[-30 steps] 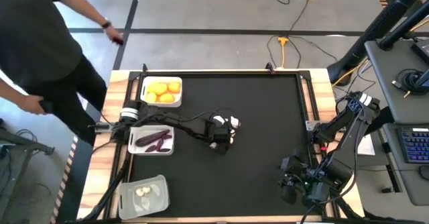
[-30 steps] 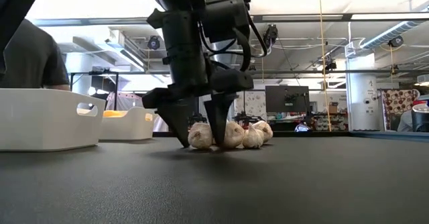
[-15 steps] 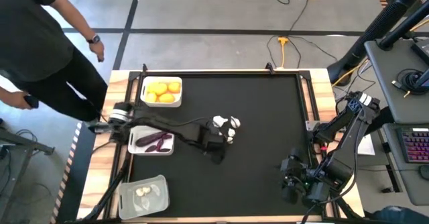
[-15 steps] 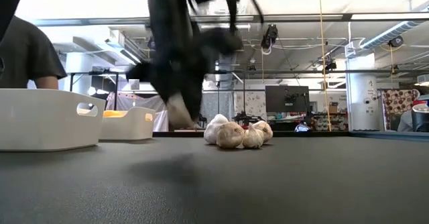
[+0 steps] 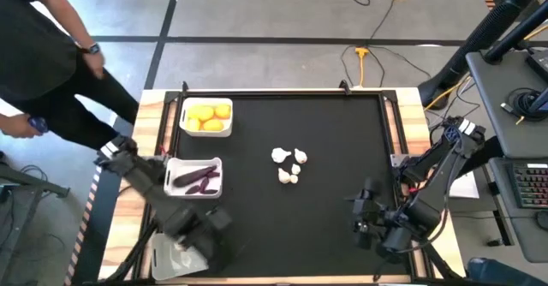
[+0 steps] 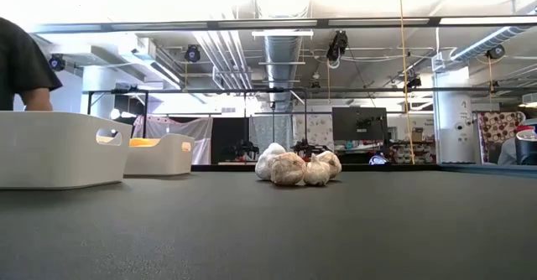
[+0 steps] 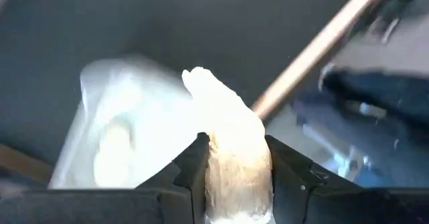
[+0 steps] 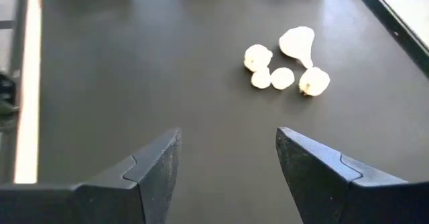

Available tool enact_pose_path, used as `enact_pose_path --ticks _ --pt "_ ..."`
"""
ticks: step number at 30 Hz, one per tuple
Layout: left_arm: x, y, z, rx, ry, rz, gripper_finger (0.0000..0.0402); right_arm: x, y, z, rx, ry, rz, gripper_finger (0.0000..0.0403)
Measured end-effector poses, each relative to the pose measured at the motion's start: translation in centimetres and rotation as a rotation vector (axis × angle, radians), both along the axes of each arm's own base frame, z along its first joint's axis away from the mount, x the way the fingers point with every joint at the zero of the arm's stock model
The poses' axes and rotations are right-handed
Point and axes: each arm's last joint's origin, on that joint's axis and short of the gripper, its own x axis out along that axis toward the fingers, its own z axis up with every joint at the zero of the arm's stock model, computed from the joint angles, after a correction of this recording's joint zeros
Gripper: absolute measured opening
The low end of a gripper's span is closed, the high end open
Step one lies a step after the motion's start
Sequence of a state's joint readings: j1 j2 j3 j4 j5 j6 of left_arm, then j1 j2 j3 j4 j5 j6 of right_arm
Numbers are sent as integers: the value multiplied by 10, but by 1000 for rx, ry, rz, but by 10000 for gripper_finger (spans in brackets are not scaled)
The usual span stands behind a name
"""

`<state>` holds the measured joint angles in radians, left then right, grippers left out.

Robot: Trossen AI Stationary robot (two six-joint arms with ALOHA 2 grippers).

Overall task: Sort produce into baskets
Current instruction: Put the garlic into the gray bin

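Since a second earlier, the left gripper [image 7: 236,184] had carried a garlic bulb [image 7: 231,150] over the clear basket [image 5: 163,256], clamped tight. The right gripper [image 8: 228,177] waited with fingers apart.

Three baskets [image 5: 206,131] line the table's [image 5: 342,192] left edge, with five garlic bulbs [image 5: 288,165] mid-table.

Person in dark clothes [image 5: 47,55] beside table, yellow cable [image 5: 364,56] on floor, monitor [image 6: 359,122] behind
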<state>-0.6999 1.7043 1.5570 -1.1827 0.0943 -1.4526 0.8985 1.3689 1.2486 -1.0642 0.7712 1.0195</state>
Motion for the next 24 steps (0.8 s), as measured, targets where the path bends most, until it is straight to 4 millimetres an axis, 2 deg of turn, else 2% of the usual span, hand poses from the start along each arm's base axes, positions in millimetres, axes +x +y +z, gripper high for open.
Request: enact_pose_path --ticks 4,8,14,19,24 --pt "-35 -28 -6 -29 148 77 97 5 -7 -7 -16 12 -29 238" --pt "-55 -38 -17 1 250 188 97 9 -13 -11 -29 25 -55 238" --pt "-57 -30 -46 60 311 300 97 15 -16 -11 -48 36 -27 237" --pt "-49 -17 -82 -12 389 350 98 17 -15 -11 -28 23 -29 237" --pt "-42 -13 -107 -96 336 349 112 17 -15 -11 -15 23 -37 237"
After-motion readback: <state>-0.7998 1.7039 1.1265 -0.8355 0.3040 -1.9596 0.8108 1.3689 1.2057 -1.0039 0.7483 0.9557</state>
